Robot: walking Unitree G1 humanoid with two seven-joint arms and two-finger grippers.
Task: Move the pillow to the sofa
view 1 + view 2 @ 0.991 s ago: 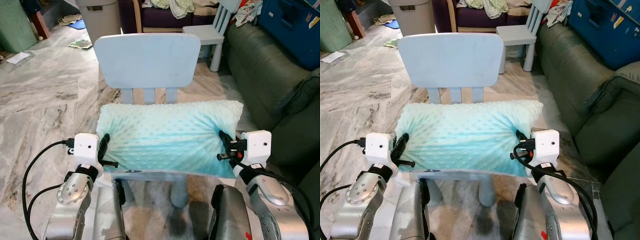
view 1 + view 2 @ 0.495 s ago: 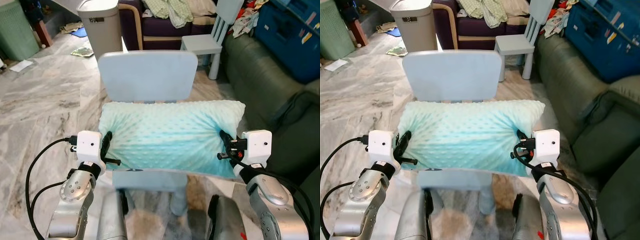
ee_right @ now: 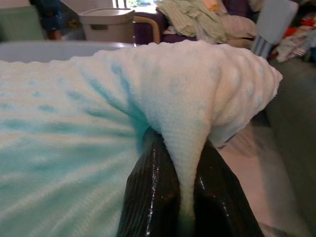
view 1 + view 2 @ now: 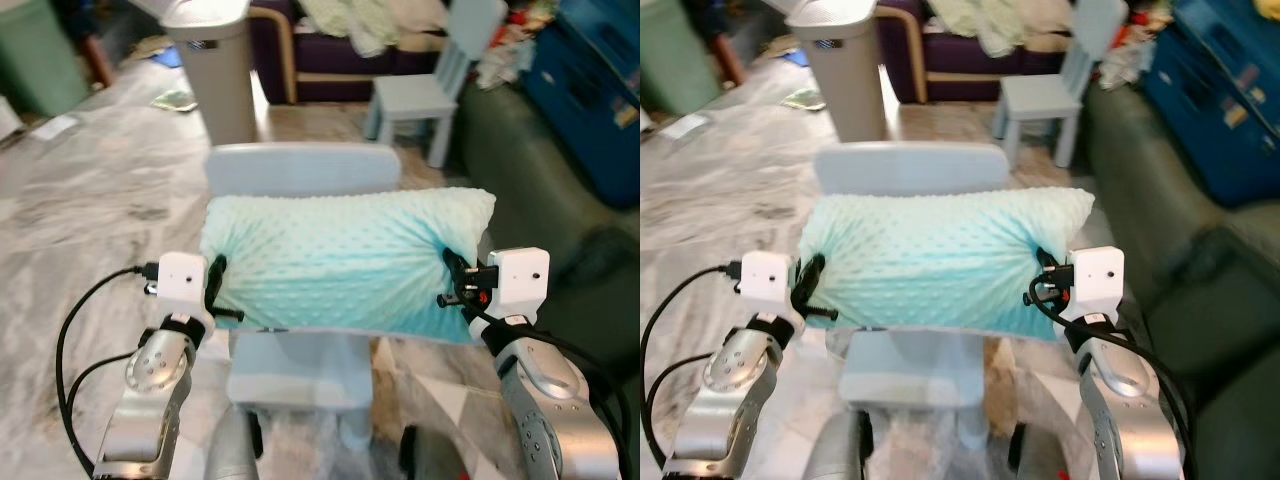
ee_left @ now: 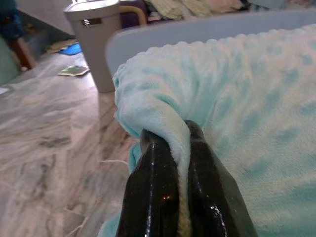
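A mint-green dotted pillow [image 4: 340, 255] hangs in the air between my two arms, above the seat of a pale blue child's chair [image 4: 300, 168]. My left gripper [image 4: 215, 290] is shut on the pillow's left end, a fold of fabric pinched between its black fingers [image 5: 150, 197]. At the right end my right gripper [image 4: 450, 285] is shut on another fold, squeezed between its fingers [image 3: 148, 197]. The dark green sofa [image 4: 545, 150] runs along the right side, close to my right arm.
A grey bin [image 4: 215, 70] stands behind the chair. A second pale blue chair [image 4: 425, 95] is at the back beside the sofa, before a dark purple couch with clothes [image 4: 340, 30]. A blue box [image 4: 590, 90] lies on the sofa. Marble floor [image 4: 90, 190] spreads to the left.
The pillow has risen off the chair seat, held by both grippers. The whole picture has shifted and blurred, so the camera has moved; the chair now sits lower behind the pillow.
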